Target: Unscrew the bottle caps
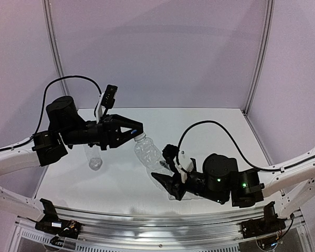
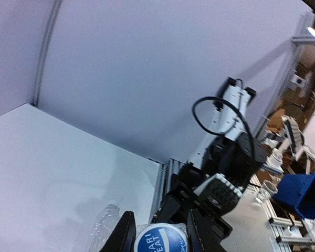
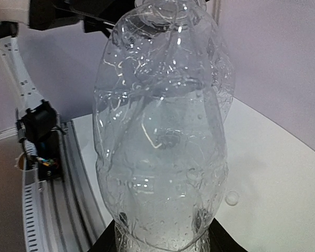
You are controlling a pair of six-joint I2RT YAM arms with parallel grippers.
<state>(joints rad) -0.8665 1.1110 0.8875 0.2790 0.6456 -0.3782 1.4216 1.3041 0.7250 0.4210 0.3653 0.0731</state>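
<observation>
The bottle (image 1: 147, 152) is held at its base by the right claw (image 1: 167, 185), its cap (image 2: 161, 240) clamped by the left claw (image 2: 160, 233), awaiting a twist.

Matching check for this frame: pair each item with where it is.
Items:
1. raised bottle
2. blue-topped cap
3. second bottle

Places:
A. lying on the table
B. between the left fingers
C. base clamped between the right fingers

Pairs: 1-C, 2-B, 3-A
</observation>
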